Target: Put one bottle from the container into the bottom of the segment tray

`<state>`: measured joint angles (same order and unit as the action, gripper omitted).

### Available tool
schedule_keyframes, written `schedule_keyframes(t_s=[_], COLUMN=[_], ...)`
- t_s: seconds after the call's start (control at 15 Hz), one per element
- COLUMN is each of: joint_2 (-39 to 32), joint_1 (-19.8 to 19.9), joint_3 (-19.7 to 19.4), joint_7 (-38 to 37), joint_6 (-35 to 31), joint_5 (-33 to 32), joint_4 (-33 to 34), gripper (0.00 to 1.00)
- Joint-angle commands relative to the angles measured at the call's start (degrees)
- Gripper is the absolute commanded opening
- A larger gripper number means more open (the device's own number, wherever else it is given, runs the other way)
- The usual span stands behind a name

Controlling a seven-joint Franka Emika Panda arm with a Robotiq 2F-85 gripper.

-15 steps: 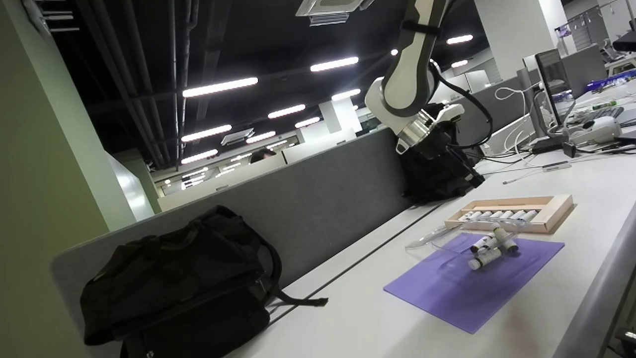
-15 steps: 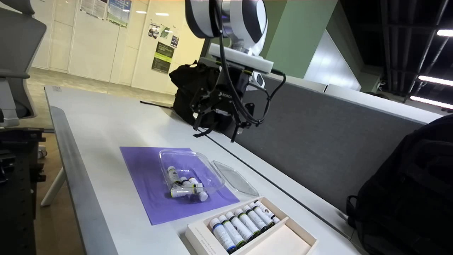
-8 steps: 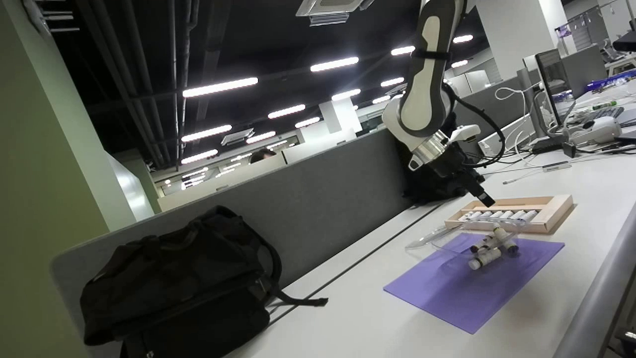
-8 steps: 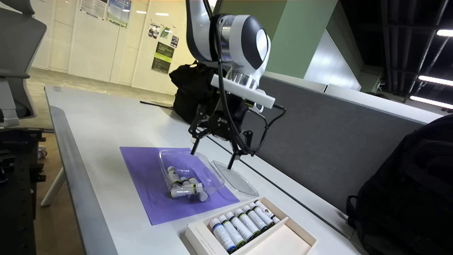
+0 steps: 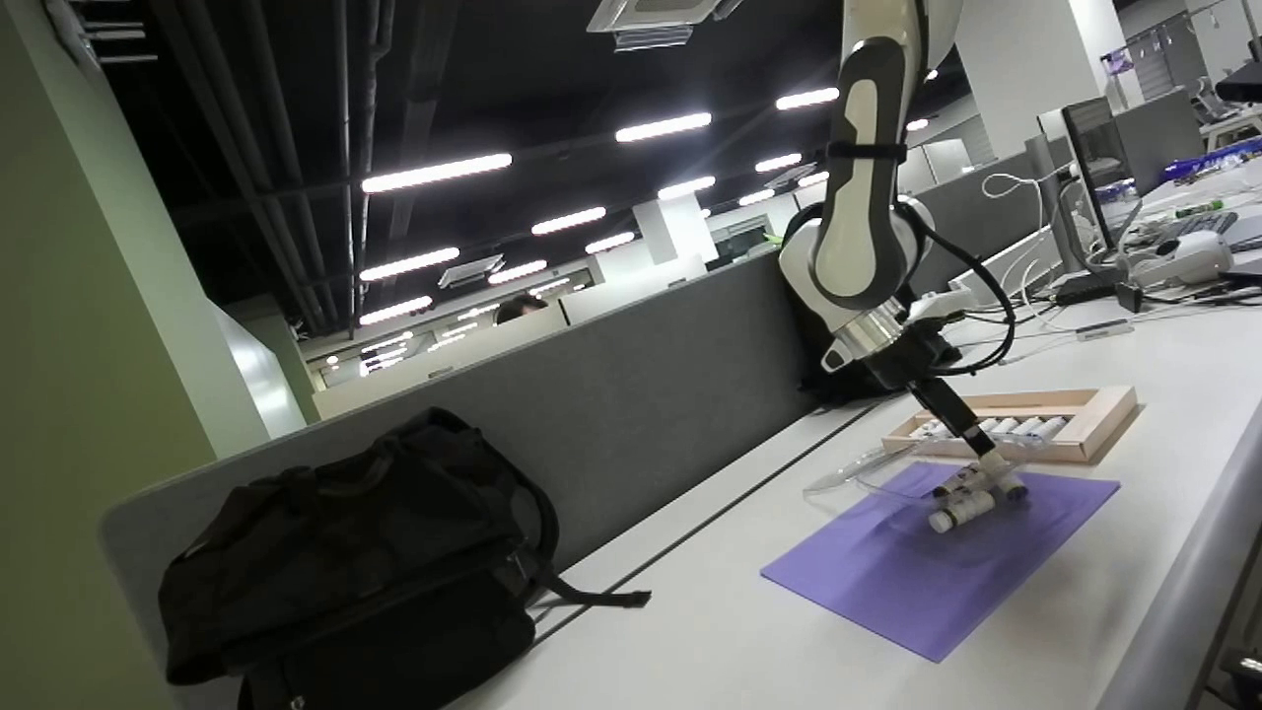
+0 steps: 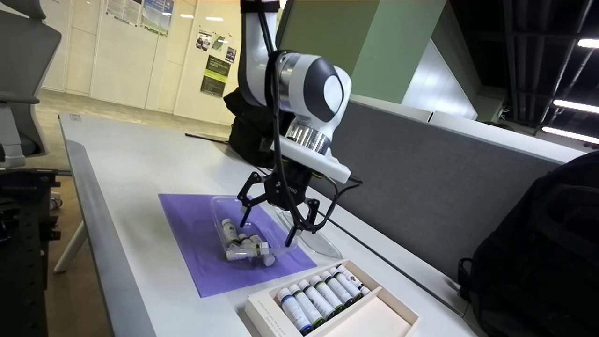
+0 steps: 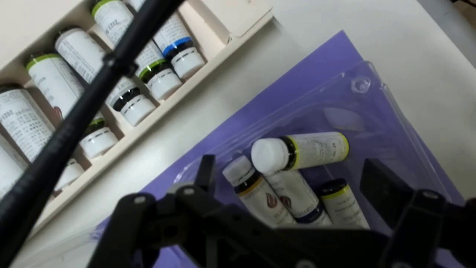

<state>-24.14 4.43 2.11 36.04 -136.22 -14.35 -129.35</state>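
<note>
Where the wrist view begins at left, the tan segment tray (image 7: 241, 16) holds a row of bottles (image 7: 80, 52) on the desk (image 7: 316, 18). Rightward, on the purple mat (image 7: 331, 59), sits the clear plastic container (image 7: 372, 123) with four labelled bottles (image 7: 297, 191). Spread wide over it and gripping nothing, the tool (image 6: 265, 235) has a finger (image 7: 205, 173) at either side of the bunch; whether a tip touches one I cannot tell. The orange-banded bottle (image 7: 260, 195) slants obliquely to the line between the fingertips (image 7: 383, 188); further right, the white-capped yellow-banded bottle (image 7: 319, 149) lies nearly along that line, cap toward the tray. Taking the latter across its girth probably calls for turning the wrist first.
</note>
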Motion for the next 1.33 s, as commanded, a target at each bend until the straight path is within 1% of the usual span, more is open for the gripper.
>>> schedule_keyframes(t_s=[0.0,0.2,0.33,0.53,0.67,0.8,1.0,1.27], joint_2=[-0.34,-0.49,-0.90,-1.80,-1.90,-1.73,-1.64,-1.81], joint_1=[0.02,-0.23,-0.49,-1.77,-1.86,-1.94,-1.59,-1.32], joint_3=[1.51,2.77,3.32,2.42,1.99,1.28,0.84,0.28], joint_7=[1.39,1.95,1.78,-1.14,-1.80,-3.19,-3.49,-3.15], joint_6=[-1.87,-2.21,-1.30,4.90,8.63,10.67,11.82,11.67], joint_5=[0.54,1.01,1.42,1.53,1.44,0.85,0.72,0.58], joint_4=[-0.76,-1.03,-0.80,0.95,1.71,2.32,2.81,2.76], gripper=[1.00,1.00,1.00,1.00,1.00,1.00,1.00,1.00])
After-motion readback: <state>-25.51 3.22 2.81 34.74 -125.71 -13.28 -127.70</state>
